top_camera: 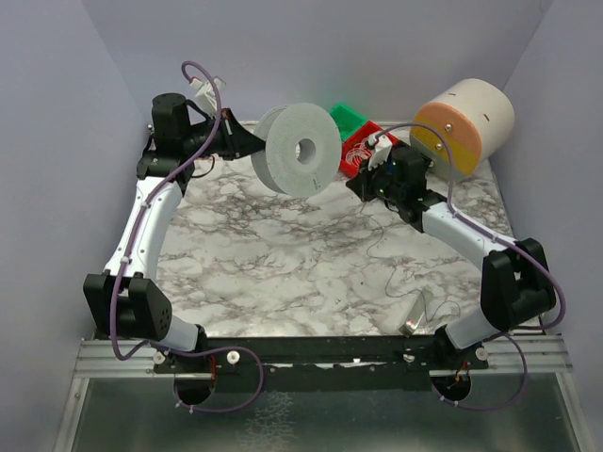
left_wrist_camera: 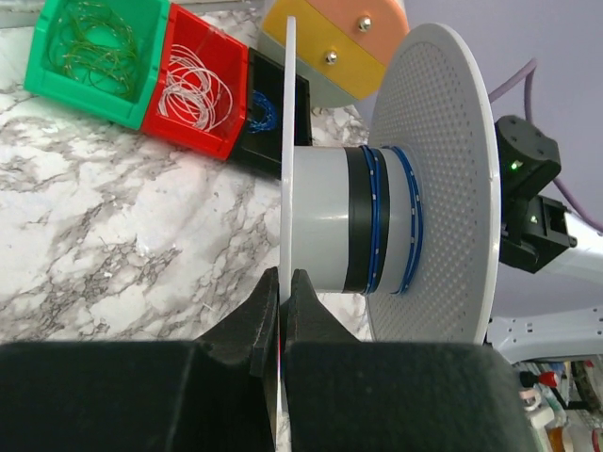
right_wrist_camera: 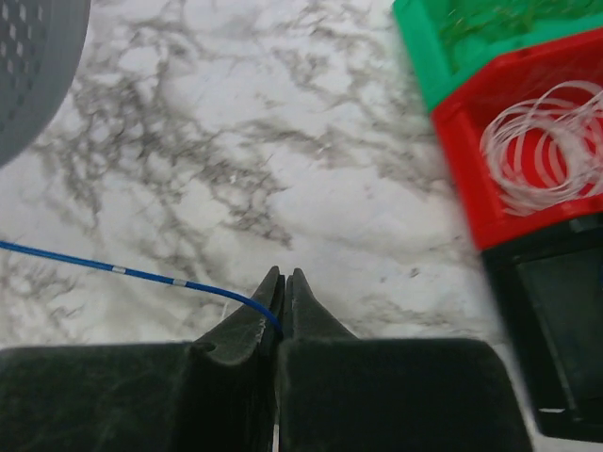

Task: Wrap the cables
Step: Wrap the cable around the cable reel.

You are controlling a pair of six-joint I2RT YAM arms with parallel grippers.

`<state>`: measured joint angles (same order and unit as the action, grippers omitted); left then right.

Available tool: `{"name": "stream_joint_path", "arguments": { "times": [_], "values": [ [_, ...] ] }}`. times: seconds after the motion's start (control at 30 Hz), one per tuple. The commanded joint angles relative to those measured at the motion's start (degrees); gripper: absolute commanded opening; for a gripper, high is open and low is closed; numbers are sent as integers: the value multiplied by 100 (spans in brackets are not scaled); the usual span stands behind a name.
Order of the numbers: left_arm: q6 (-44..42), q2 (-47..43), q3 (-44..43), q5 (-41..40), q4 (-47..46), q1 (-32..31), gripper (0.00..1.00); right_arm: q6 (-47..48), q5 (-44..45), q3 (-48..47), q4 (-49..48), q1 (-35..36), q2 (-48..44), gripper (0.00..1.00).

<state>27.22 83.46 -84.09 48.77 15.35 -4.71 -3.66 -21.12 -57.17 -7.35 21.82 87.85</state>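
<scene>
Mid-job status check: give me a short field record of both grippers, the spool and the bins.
left gripper: shut on the flange edge of the white perforated plastic spool
right gripper: shut on the thin blue cable
spool core: a few blue turns beside a black band
bins: green bin, red bin holding white wire rings, black bin

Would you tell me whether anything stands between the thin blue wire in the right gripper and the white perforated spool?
Nothing visible does. The thin blue wire leaves the shut right gripper over the marble tabletop toward the white perforated spool, clamped by the left gripper; the red plastic bin sits on the other side.
</scene>
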Motion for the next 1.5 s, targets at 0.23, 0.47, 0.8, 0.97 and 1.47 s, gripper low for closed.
{"name": "stream_joint_path", "arguments": {
  "times": [0.23,0.47,0.8,0.97,1.47],
  "values": [
    [-1173,-335,80,681,825,-166,0,1376,2761,-931,-577,-203,228,0],
    [-2549,-429,-45,-681,1889,-745,0,1578,2317,-1780,350,-530,255,0],
    [-3366,-662,47,-3268,1927,-1807,0,1874,892,-3099,2817,-618,233,0],
    [-3522,-597,-12,-4181,1921,-2195,0,1845,129,-3864,4004,-617,456,1],
    [-3608,-259,14,-5867,1593,-2816,0,726,-4246,-3999,5016,-595,491,0]
  ]
}}
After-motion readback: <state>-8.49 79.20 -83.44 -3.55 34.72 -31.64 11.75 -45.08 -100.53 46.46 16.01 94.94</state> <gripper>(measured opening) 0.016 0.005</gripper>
